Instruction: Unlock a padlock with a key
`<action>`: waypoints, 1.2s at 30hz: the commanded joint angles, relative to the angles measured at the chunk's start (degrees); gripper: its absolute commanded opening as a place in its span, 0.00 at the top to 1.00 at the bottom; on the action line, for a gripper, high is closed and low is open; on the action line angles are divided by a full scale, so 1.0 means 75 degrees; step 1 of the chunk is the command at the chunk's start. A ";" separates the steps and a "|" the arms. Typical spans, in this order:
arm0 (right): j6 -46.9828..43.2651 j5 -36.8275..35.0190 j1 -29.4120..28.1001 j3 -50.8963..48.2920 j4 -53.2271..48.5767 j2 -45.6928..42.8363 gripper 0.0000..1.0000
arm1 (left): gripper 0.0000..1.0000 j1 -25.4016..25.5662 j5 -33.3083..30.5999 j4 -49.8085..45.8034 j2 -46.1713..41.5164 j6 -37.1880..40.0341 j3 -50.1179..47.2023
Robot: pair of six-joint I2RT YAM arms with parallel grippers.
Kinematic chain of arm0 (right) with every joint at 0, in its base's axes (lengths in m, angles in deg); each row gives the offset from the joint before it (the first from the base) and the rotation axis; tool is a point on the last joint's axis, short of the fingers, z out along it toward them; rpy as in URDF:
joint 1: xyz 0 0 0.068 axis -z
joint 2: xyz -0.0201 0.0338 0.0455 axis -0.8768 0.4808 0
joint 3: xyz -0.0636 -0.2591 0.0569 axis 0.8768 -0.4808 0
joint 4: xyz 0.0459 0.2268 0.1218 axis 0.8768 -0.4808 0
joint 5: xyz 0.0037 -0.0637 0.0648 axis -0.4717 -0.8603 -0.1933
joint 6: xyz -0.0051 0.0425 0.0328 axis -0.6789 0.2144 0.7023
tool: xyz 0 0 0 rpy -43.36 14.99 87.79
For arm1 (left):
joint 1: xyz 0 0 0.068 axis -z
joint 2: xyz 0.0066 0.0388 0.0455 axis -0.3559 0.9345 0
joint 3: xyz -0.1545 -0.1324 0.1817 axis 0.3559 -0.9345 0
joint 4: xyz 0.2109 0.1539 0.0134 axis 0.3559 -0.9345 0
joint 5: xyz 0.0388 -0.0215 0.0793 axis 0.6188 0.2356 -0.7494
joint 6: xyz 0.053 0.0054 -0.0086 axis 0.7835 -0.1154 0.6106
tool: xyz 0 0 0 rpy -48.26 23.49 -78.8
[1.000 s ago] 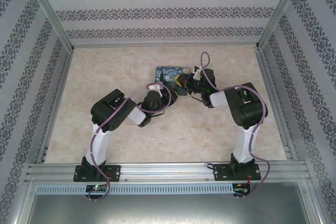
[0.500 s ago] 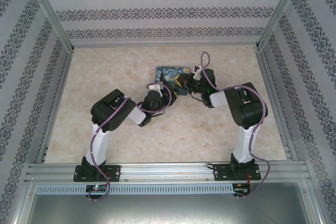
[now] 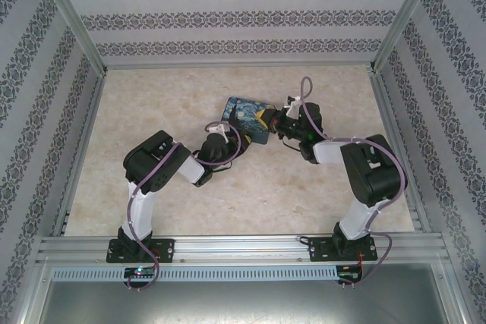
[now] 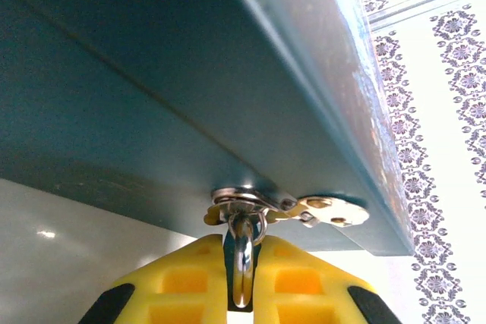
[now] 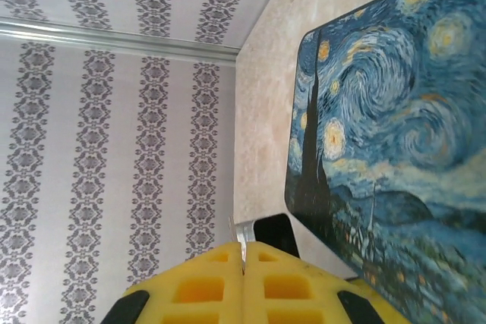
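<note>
Now | left claw (image 4: 241, 263) clamps latch loop (image 4: 243, 227) at tin's (image 3: 243, 115) front edge | right claw (image 5: 244, 259) pinches key (image 5: 240, 239) at tin's right | loop lies left of key.

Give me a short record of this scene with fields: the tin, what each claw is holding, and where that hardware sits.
tin: blue, swirl-painted tin on the table, between the two claws
left claw: shut on a metal loop
metal loop: hangs from silver hardware at the tin's edge
right claw: shut, with a thin sliver, probably the key, poking from its tips
right claw position: beside the tin's painted lid
</note>
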 commanded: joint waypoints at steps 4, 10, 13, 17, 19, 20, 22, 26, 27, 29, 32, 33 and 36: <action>-0.0500 0.0248 0.0065 -0.1487 0.0077 -0.1214 1.00 | 1.00 -0.0138 0.0248 -0.1077 -0.0709 -0.0180 -0.0374; -0.0780 0.0011 -0.0230 -0.2752 -0.0320 -0.2078 1.00 | 1.00 -0.0272 0.0994 -0.1596 -0.1214 -0.0272 -0.0344; -0.0775 -0.0175 -0.0473 -0.3243 -0.0172 -0.2017 1.00 | 1.00 -0.0356 0.1483 -0.1844 -0.1361 -0.0431 -0.0274; -0.0564 -0.0361 -0.0722 -0.3477 0.0519 -0.1480 1.00 | 1.00 -0.0401 0.1941 -0.2009 -0.1572 -0.0577 -0.0294; -0.0413 -0.0400 -0.0844 -0.3474 0.0919 -0.1167 1.00 | 1.00 -0.0406 0.2106 -0.1949 -0.1652 -0.0701 -0.0359; -0.0316 -0.0428 -0.0880 -0.3474 0.1127 -0.1020 1.00 | 1.00 -0.0404 0.2179 -0.1885 -0.1703 -0.0757 -0.0386; -0.0180 -0.0521 -0.0947 -0.3440 0.1357 -0.0794 1.00 | 1.00 -0.0414 0.2286 -0.1817 -0.1768 -0.0879 -0.0423; 0.0104 -0.0670 -0.1082 -0.3342 0.1785 -0.0374 1.00 | 1.00 -0.0428 0.2317 -0.1547 -0.1855 -0.1119 -0.0547; 0.0179 -0.0715 -0.1105 -0.3333 0.1873 -0.0295 1.00 | 1.00 -0.0429 0.2322 -0.1487 -0.1852 -0.1159 -0.0563; 0.0366 -0.0834 -0.1129 -0.3336 0.2077 -0.0122 1.00 | 1.00 -0.0437 0.2323 -0.1315 -0.1841 -0.1260 -0.0616; 0.0647 -0.0931 -0.1162 -0.3333 0.2432 0.0110 1.00 | 1.00 -0.0448 0.2390 -0.1136 -0.1766 -0.1427 -0.0653; 0.0740 -0.0968 -0.1177 -0.3327 0.2506 0.0157 1.00 | 1.00 -0.0454 0.2408 -0.1089 -0.1742 -0.1459 -0.0648; 0.0920 -0.1105 -0.1224 -0.3327 0.2611 0.0235 1.00 | 1.00 -0.0448 0.2431 -0.0921 -0.1655 -0.1613 -0.0647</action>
